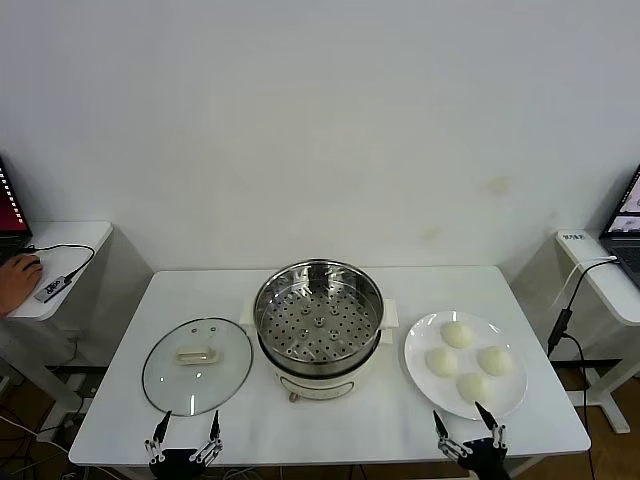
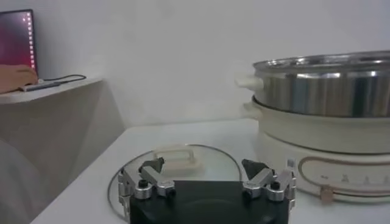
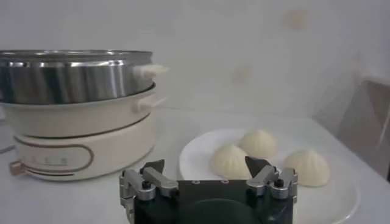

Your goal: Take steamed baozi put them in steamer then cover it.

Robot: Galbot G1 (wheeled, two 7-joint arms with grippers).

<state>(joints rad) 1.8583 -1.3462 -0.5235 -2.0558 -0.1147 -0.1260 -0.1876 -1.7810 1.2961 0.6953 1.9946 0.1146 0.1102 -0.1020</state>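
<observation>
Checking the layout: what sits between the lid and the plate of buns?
The steamer, uncovered and with nothing on its tray, stands between the lid and the plate holding four buns; the head view shows it.

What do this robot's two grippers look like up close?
Both match: the left gripper and right gripper each have a black body, two silver metal linkage fingers with round pivot screws, and dark pointed tips. No cables or markings show.
</observation>
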